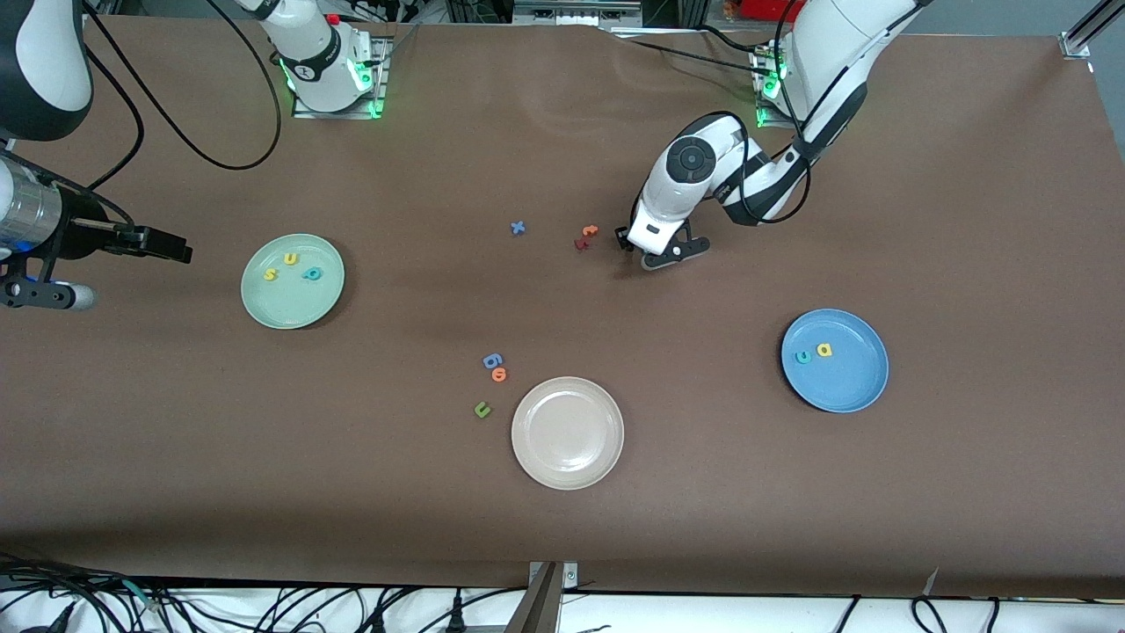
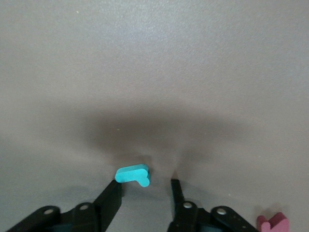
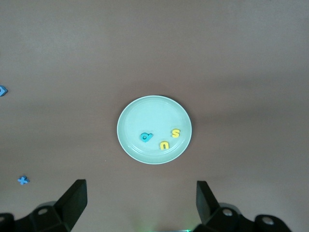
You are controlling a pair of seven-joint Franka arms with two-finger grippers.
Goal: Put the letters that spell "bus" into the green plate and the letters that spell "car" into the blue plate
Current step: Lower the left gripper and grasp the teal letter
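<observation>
- Down at the table, just beside the orange "t" (image 1: pixel 590 230) and dark-red "t" (image 1: pixel 581 243), the left gripper (image 2: pixel 145 188) sits low with its jaws narrowed but a gap still showing between them.
- Teal "r" (image 2: pixel 133 174) lies flat on the table between the jaws, touching one fingertip (image 2: pixel 115 191) and clear of the other one.
- Blue plate (image 1: pixel 857 387), nearer the front camera than those "t" letters, has the teal "c" (image 1: pixel 802 356) and yellow "a" (image 1: pixel 823 350) in it.
- Green plate (image 1: pixel 294 308) toward the right arm's end holds the yellow "s" (image 1: pixel 271 274), yellow "u" (image 1: pixel 291 258) and teal "b" (image 1: pixel 311 273).
- Right gripper (image 3: pixel 140 193) waits high over the table near the green plate, jaws spread wide, holding nothing.
</observation>
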